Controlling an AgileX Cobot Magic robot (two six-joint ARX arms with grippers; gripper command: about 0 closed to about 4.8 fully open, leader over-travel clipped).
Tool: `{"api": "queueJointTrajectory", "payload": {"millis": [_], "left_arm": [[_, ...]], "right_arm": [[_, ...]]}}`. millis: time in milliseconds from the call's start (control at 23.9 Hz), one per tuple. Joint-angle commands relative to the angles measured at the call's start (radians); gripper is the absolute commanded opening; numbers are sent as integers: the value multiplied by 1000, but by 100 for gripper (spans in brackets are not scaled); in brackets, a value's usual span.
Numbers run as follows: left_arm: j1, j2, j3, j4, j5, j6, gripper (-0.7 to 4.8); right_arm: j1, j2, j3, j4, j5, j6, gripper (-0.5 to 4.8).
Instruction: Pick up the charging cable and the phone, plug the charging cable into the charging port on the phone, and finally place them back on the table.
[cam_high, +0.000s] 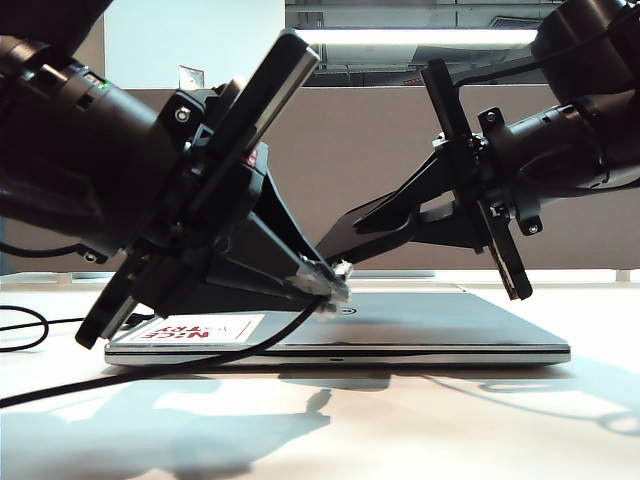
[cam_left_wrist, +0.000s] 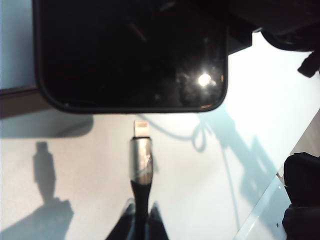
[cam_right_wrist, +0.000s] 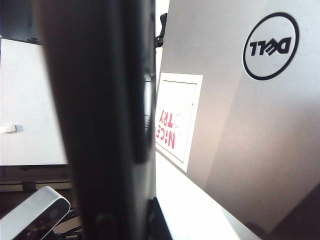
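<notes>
The left gripper (cam_left_wrist: 141, 220) is hovering above the closed silver Dell laptop (cam_high: 450, 325), its fingers (cam_left_wrist: 127, 225) clamped on the dark collar of the long thin black charging cable (cam_left_wrist: 141, 165). The cable's silvery metal plug tip is pointing at the lower edge of the thin flat black smartphone (cam_left_wrist: 130, 55), just short of it and not yet inserted; the charging port itself is too dark to make out. The right gripper (cam_high: 345, 240) is reaching in from the right of the exterior view, its fingers closed on the phone, holding it tilted above the laptop. The cable is trailing down over the wide white surface (cam_high: 450, 420). A white sticker with red letters (cam_high: 205, 329) is sitting on the laptop lid.
</notes>
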Motion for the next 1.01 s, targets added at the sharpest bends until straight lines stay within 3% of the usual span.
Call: {"api": "queueJointTrajectory", "payload": {"millis": [42, 1006], "left_arm": [[0, -2, 2, 20, 2, 1, -7], [1, -2, 2, 61, 2, -26, -6]], "right_arm": [[2, -6, 7, 40, -12, -4, -5], [11, -6, 7, 40, -35, -3, -5]]}}
